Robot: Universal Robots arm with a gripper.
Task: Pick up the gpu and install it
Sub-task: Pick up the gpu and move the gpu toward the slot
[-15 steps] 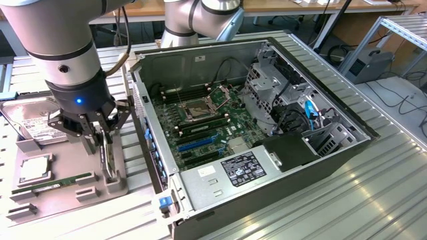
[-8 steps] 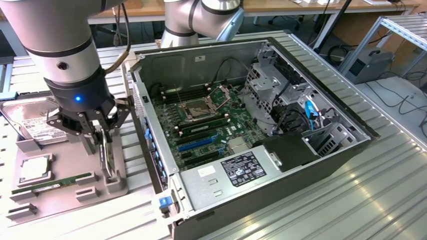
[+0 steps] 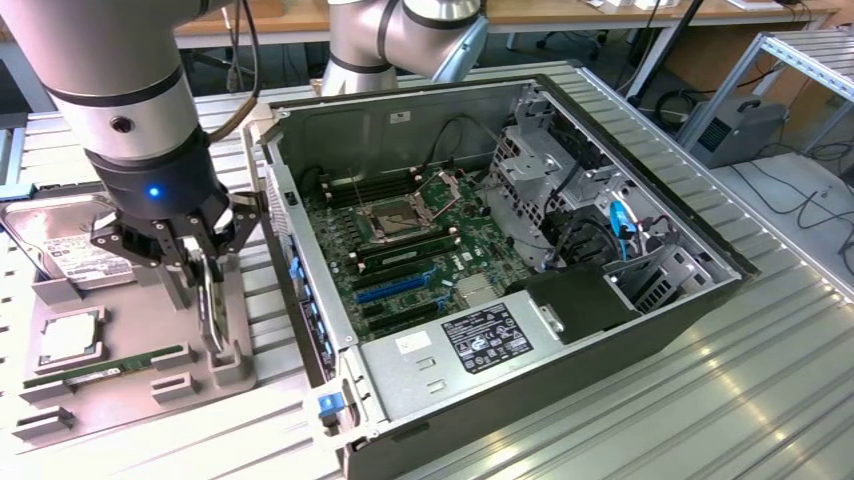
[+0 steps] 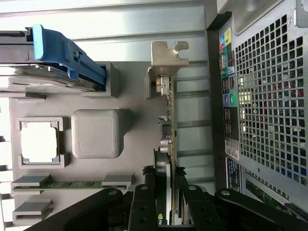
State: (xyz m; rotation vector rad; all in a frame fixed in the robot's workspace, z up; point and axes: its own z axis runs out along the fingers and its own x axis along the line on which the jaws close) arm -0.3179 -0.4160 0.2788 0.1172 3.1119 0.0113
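While the gpu (image 3: 211, 312) (image 4: 167, 125) hangs upright from the gripper above the grey fixture tray (image 3: 123, 402) (image 4: 137, 144), the entry reads as follows.

Item: gpu, thin card, dark face, silver bracket (image 4: 166, 60) at the end away from the gripper. Location: above the tray slot just beside the open computer case (image 3: 667, 310) (image 4: 269, 96), on the exterior view's left of it.

Gripper (image 3: 198, 275) (image 4: 166, 192): jaws set against the card's two faces, apparently clenched on it; card raised out of its slot.

Step in hand, as judged: the pick-up, card grasped and lifted; install not begun.

Next move calls for: a carry over to the case with the card kept upright, clear of the tray walls and of the case's rear panel; then lining up with a free expansion slot (image 3: 394, 287) on the motherboard (image 3: 400, 250), bracket toward the case rear.

Tray contents: hard drive (image 3: 67, 245), processor (image 3: 70, 340) (image 4: 39, 142), memory stick (image 3: 107, 365) (image 4: 72, 184). All rest on the ribbed metal worktop (image 3: 667, 430).
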